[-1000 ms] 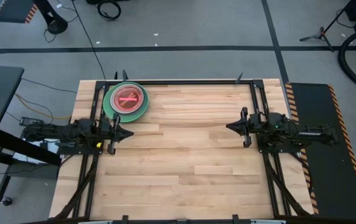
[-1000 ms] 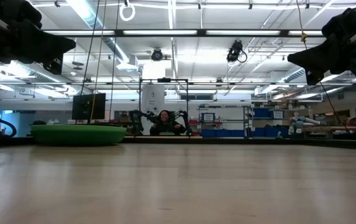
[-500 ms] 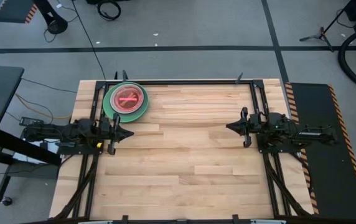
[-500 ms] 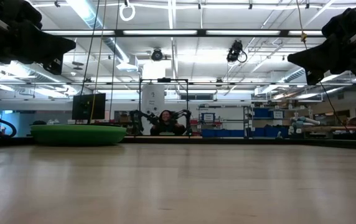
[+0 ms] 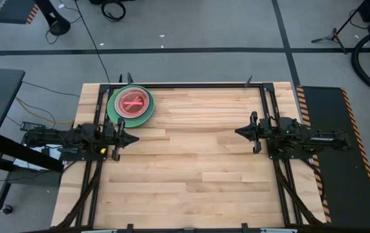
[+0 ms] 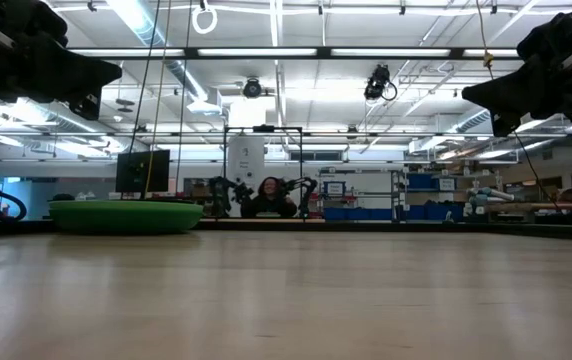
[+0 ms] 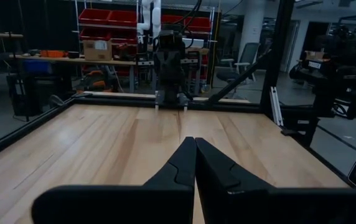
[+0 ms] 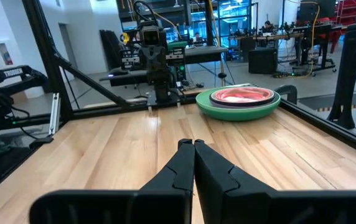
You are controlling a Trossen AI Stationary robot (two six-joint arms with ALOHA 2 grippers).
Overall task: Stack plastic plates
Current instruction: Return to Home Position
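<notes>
evidently nothing has moved: left end effector (image 5: 136,138) and right end effector (image 5: 237,132) rest closed and empty, plate stack (image 5: 131,104) near the left one; stacking looks finished.

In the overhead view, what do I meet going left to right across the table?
Stack of plates → right claw, shut → black mat beside the wood. The left claw, also shut, lines up with the stack across the picture, so it is left out.
</notes>
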